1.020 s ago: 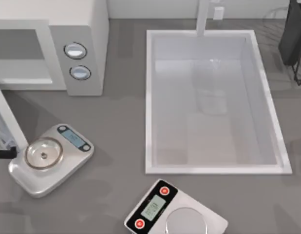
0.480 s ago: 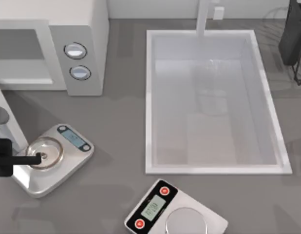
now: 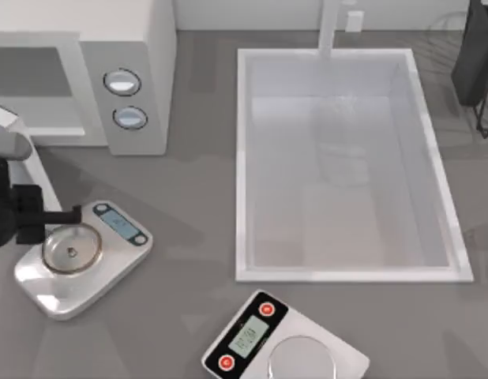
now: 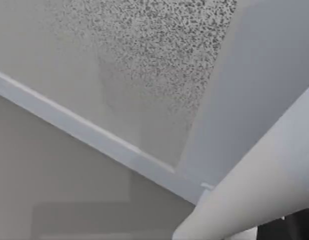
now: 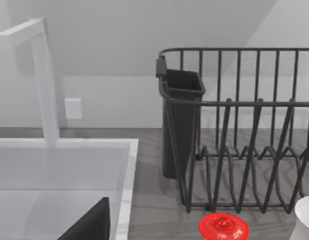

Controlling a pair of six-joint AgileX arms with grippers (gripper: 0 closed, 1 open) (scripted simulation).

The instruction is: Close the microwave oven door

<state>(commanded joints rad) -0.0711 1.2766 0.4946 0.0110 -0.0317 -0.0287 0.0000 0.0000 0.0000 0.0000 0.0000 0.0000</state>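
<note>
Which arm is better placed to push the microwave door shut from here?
Left. The left gripper is at the table's left edge, right beside the open door of the microwave oven, above the kitchen scale. The right arm is by the dish rack, beyond the sink.

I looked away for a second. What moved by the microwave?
The left gripper came in from the table's left edge, rose toward the microwave, and now sits over the left scale. The door swung from its spot toward the microwave. It grabbed nothing. Both scales, the sink and the rack stayed put.
</note>
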